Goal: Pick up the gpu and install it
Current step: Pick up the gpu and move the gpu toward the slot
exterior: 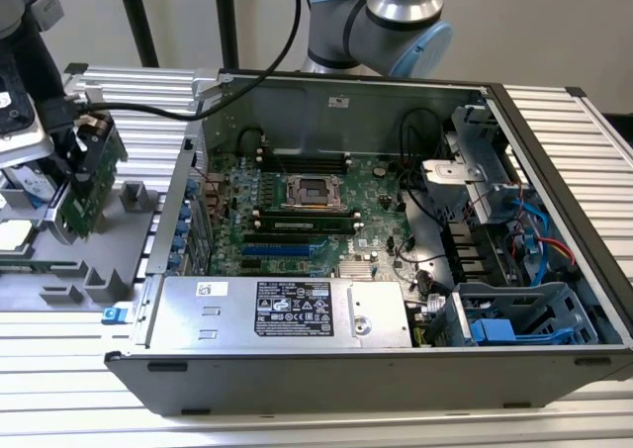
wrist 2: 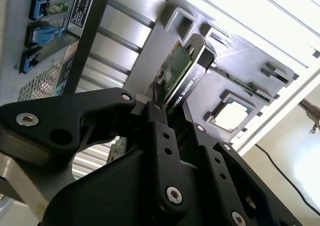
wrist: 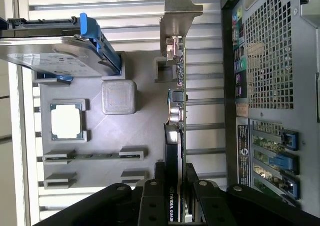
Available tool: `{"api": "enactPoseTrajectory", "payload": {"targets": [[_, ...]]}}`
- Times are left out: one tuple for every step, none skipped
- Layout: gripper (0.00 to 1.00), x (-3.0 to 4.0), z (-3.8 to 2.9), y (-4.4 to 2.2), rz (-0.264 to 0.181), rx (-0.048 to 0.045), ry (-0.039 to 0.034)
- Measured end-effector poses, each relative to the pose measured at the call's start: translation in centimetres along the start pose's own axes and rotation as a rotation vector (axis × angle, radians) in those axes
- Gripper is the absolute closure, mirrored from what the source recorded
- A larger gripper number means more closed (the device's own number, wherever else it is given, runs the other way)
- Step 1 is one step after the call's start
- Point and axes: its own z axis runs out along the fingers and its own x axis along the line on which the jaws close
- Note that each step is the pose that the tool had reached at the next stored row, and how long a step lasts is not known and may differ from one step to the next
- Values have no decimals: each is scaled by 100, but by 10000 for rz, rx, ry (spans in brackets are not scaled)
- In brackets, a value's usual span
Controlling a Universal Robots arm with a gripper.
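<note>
Where gpu (wrist: 178,94) hangs, case (wrist: 280,61) stands beside.

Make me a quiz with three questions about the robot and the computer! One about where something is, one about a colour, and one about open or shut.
1. How is the computer case?
A. Shut
B. Open, with the motherboard showing
C. Upside down

2. Where is the gpu?
A. In the gripper, by the grey tray
B. Plugged into the motherboard
C. Lying inside the case

3. What colour is the frame on the hard drive?
A. Red
B. Blue
C. Yellow

Answers:
1 B: the exterior view looks straight into the case.
2 A: both wrist views show the gripper clamped on the card, and the exterior view shows it outside the case, at the tray.
3 B: the first wrist view shows the frame is blue.
</note>
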Motion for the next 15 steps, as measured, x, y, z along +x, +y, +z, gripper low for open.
{"api": "enactPoseTrajectory", "payload": {"targets": [[100, 0, -9, 0, 0, -1, -1], [100, 0, -19, 1, -1, -1, -1], [100, 0, -28, 1, 0, -1, -1], [100, -1, -39, 2, -2, 0, -1], [100, -2, -48, 2, -2, -1, -1], [100, -1, -57, 2, -2, 0, -1], [100, -2, -66, 3, -1, -1, -2], [100, -2, -75, 3, -2, -1, -1], [100, -2, -84, 4, -1, -1, -1], [100, -2, -92, 4, -1, -1, -1], [100, -1, -99, 5, 1, -1, -2], [100, -1, -106, 5, 0, -2, -2], [100, -1, -113, 6, 0, -1, -2], [100, -1, -120, 6, 0, -1, -1], [100, -2, -126, 6, 0, -2, -2]]}}
